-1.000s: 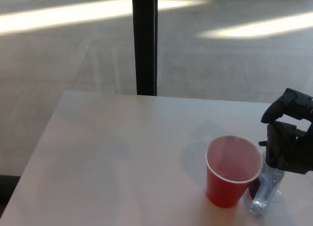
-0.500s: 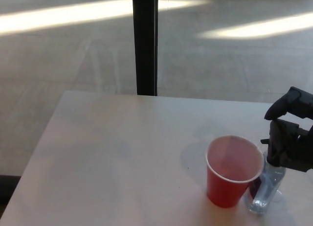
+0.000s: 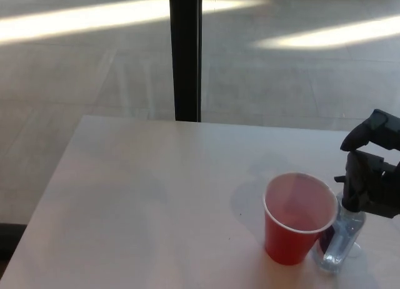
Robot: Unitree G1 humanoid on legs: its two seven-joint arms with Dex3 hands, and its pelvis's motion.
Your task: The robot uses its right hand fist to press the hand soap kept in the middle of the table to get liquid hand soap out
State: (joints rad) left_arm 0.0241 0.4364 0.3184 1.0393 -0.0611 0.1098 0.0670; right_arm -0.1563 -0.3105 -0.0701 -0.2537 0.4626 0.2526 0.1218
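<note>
A clear hand soap bottle (image 3: 339, 244) stands on the white table (image 3: 156, 201) near its front right, partly behind a red plastic cup (image 3: 295, 219). My right hand (image 3: 372, 175) is black and sits directly over the bottle's top, covering the pump. Its fingers are curled together into a fist with nothing held in them. The cup is upright, and I cannot tell whether anything is in it. The left hand does not show.
A black vertical post (image 3: 185, 54) rises behind the table's far edge. Beyond it lies a pale tiled floor with bright sun stripes. The table's left edge runs diagonally down to the lower left.
My right hand has drifted slightly to the right over the bottle. The cup and bottle have stayed in place.
</note>
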